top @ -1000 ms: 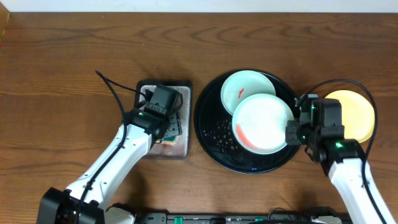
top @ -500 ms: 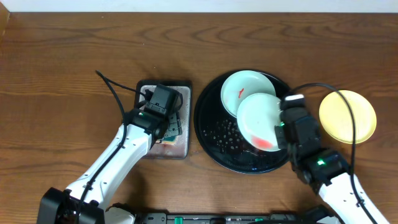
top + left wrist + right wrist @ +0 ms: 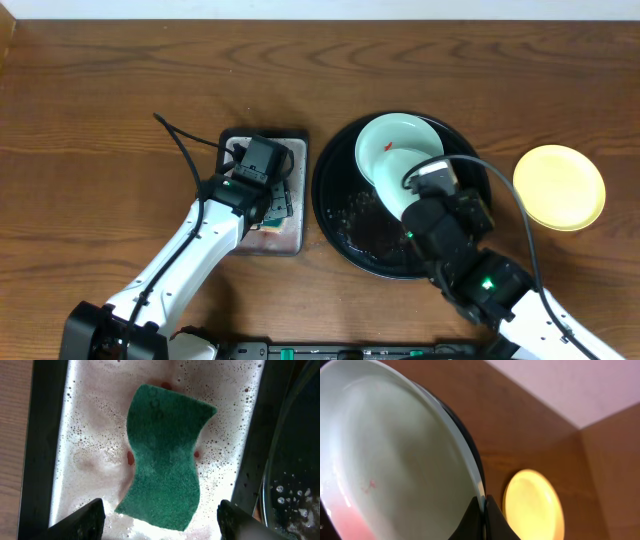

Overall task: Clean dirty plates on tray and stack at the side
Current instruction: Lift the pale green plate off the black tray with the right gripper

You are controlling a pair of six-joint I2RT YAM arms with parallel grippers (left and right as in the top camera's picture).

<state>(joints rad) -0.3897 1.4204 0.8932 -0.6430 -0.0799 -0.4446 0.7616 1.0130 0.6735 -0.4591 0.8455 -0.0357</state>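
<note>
Over the black tray (image 3: 335, 190), the right gripper (image 3: 483, 507) is clamped tight on the rim of a mint plate (image 3: 395, 455), which is tipped steeply with red sauce pooled at its low edge. Probably held this way to drain and to face the sponge. A second mint plate (image 3: 390, 140), red-flecked, lies in the tray behind it. The yellow plate (image 3: 559, 186) sits apart on the table, likely the stacking spot. The left gripper (image 3: 162, 520) hangs wide open and empty, straddling the green sponge (image 3: 162, 455) in the soapy grey tray (image 3: 85, 460). No legible writing or brand.
</note>
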